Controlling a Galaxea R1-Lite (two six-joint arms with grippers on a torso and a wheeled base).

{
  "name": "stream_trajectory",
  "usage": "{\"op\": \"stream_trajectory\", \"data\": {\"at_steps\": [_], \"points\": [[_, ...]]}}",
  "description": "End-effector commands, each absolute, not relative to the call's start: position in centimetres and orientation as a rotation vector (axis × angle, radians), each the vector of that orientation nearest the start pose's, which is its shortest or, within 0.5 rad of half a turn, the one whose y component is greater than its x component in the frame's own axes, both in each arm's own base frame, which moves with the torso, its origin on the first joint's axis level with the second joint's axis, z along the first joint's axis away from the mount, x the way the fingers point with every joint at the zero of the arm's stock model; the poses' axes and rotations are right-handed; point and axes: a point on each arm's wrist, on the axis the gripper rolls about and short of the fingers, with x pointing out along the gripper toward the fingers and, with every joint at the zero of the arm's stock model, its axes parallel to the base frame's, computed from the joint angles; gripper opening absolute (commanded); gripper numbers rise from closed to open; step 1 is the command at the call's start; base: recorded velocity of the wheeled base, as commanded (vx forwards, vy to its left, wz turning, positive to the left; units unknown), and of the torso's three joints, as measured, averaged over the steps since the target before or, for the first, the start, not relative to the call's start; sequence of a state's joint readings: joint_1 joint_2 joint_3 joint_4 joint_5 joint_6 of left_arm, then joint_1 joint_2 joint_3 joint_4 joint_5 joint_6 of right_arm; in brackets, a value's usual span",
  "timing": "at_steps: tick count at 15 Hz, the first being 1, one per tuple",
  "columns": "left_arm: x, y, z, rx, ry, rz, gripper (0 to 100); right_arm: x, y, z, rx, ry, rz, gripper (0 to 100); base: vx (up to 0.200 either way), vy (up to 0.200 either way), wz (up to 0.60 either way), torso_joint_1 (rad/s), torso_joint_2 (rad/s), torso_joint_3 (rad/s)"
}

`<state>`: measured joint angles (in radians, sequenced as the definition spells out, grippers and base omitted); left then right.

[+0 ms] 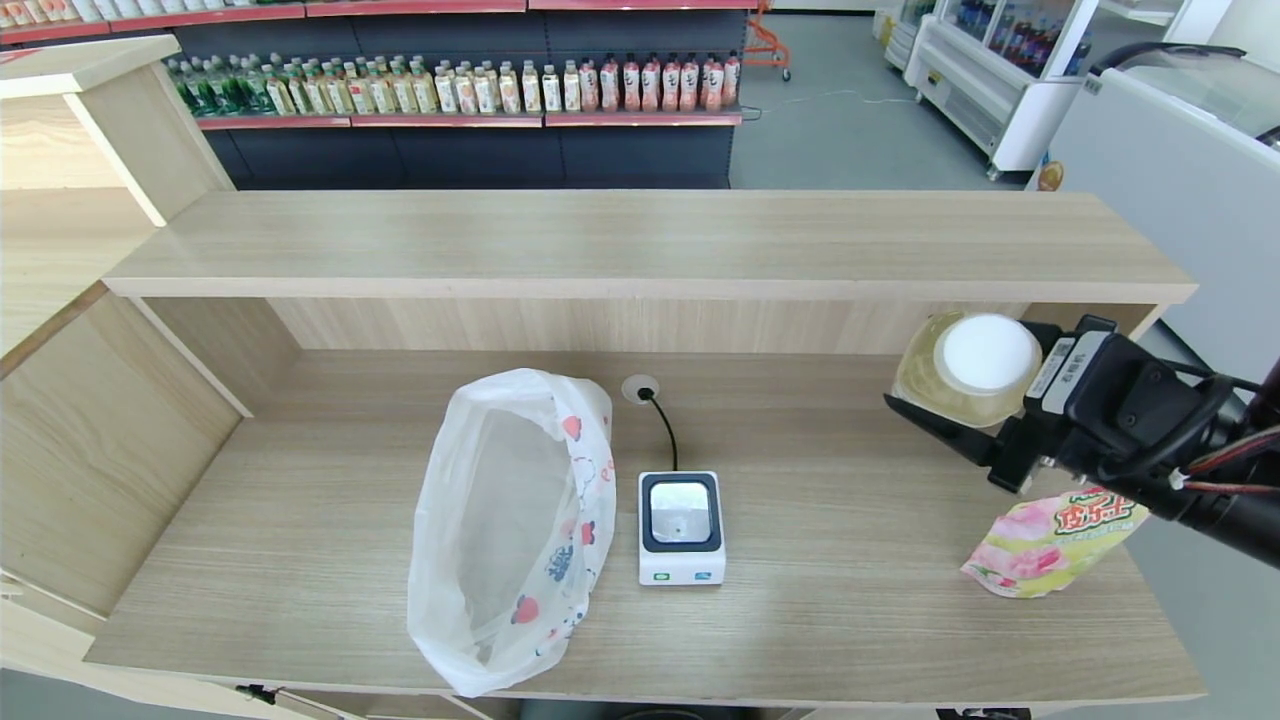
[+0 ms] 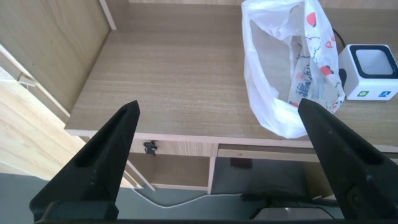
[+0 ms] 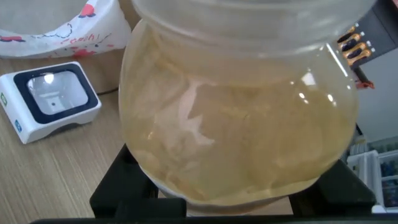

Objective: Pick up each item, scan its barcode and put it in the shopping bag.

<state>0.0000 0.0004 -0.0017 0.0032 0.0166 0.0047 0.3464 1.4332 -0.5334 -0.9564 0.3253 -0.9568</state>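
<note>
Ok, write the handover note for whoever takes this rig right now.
Right pincer: shut on the jar, held above the counter's right end.
Left pincer: open, empty, off the counter's front edge near the shopping bag.
Scanner sits right of the bag; pink pouch lies at the right end.
Done: jar picked up; bag looks empty.
Left: scan and bag the jar, then the pouch.

Counted: 1 shopping bag [image 1: 510, 520], 1 scanner [image 1: 681, 527] with 1 cable [image 1: 664, 430], 1 white-lidded jar [image 1: 965, 370], 1 pink pouch [image 1: 1050, 540], and roughly thirty-odd bottles [image 1: 460, 88] on the far shelf [image 1: 470, 121], too small to tally exactly.
</note>
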Motion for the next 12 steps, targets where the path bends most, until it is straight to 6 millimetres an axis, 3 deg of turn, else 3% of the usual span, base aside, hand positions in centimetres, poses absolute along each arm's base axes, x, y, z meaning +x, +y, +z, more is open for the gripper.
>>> {"op": "stream_trajectory", "data": {"at_steps": [1, 4, 12], "points": [[-2.3, 0.0, 7.6, 0.005, 0.002, 0.017, 100, 21.4, 8.5, 21.2, -0.916, -0.366, 0.595, 0, 0.0, 0.0, 0.0, 0.0, 0.0, 0.0], [-2.3, 0.0, 7.6, 0.005, 0.002, 0.017, 100, 21.7, 8.6, 20.8, -0.913, -0.356, 0.606, 0, 0.0, 0.0, 0.0, 0.0, 0.0, 0.0], [-2.3, 0.0, 7.6, -0.006, 0.0, 0.017, 100, 22.3, 8.7, 19.7, -0.788, -0.263, 0.637, 0, 0.0, 0.2, 0.0, -0.001, 0.0, 0.004]]}}
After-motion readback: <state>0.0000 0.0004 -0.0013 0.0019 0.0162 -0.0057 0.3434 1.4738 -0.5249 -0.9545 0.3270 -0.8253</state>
